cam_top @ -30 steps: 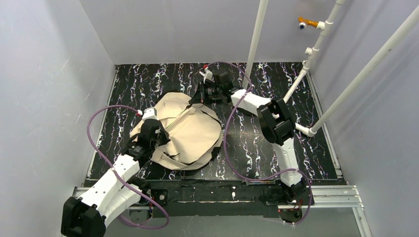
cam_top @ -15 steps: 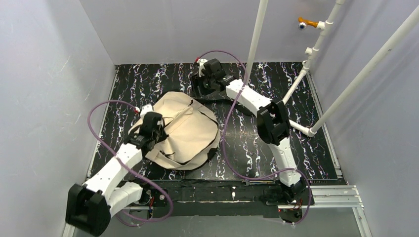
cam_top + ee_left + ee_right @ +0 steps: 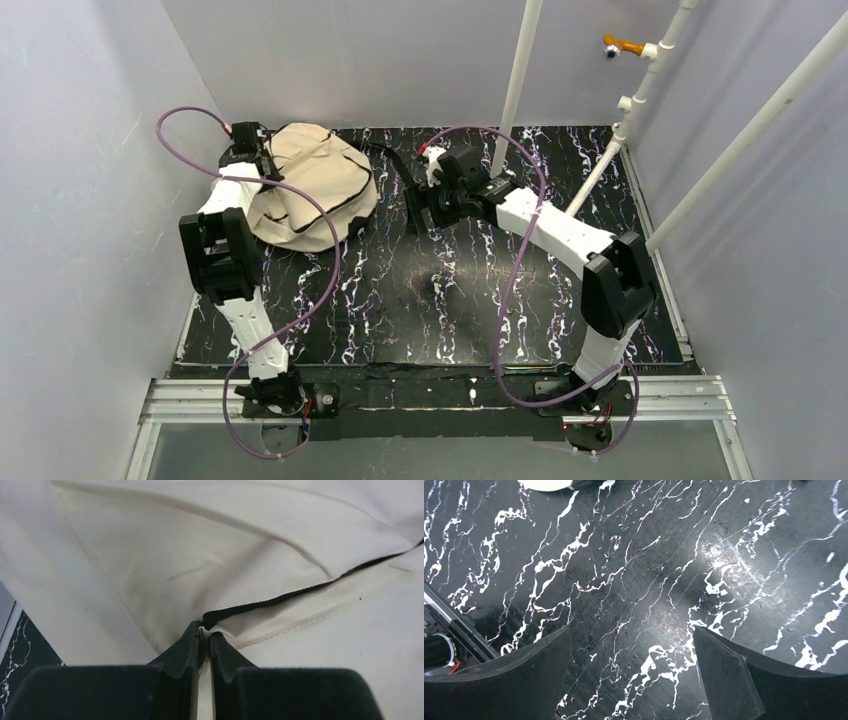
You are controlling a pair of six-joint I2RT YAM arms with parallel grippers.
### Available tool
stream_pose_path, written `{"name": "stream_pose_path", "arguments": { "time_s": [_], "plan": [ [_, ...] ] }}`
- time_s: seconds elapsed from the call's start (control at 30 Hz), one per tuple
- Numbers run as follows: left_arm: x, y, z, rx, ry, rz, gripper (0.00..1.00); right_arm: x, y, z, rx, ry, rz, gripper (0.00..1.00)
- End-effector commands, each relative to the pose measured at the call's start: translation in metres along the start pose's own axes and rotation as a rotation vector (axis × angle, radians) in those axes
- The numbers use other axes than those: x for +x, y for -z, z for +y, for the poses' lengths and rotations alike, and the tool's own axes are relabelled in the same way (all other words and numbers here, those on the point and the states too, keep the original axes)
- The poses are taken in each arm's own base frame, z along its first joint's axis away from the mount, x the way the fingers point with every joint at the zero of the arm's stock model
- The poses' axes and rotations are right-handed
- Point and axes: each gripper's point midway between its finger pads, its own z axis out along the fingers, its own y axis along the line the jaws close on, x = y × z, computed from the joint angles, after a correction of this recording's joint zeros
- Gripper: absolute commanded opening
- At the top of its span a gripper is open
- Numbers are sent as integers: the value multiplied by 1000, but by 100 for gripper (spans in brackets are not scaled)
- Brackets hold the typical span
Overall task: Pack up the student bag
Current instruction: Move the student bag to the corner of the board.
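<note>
Left end effector (image 3: 204, 630): jaws together, clamped on bag (image 3: 318, 185) fabric at the zipper (image 3: 300, 592) end; bag at upper left of the top view. Right end effector (image 3: 631, 640): jaws wide apart, empty, above the desk (image 3: 649, 555).

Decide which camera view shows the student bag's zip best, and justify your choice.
The left wrist view: the black zip runs close-up across the student bag, ending at the shut left pincer. The top external view shows the whole bag, its zip at most a thin dark line. The right wrist view shows no zip.
</note>
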Motion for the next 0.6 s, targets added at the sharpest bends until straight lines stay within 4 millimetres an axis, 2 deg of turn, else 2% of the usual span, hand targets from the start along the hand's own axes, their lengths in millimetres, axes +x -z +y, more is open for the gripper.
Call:
{"name": "stream_pose_path", "arguments": {
  "time_s": [0.0,0.07,0.1,0.13,0.2,0.23,0.37,0.5,0.57],
  "plan": [
    [-11,22,-26,131,18,37,8,-44,59,12,20,74,-167,98],
    [-12,45,-31,172,84,33,34,-51,73,14,29,68,-204,98],
    [-10,64,-43,246,119,47,44,-54,81,13,47,63,-224,98],
    [-9,75,-45,265,134,49,51,-57,87,12,60,61,-239,98],
    [-8,101,-48,291,144,40,85,-60,101,9,92,59,-265,98],
    [-9,117,-47,308,146,30,90,-62,108,10,96,62,-276,98],
    [-8,193,-53,465,30,-29,94,-60,145,0,188,74,-284,98],
    [3,283,-56,640,-47,-151,98,-50,191,-15,300,63,-358,98],
    [12,324,-60,743,-64,-218,98,-51,226,-19,345,69,-457,98]
  ]
}}
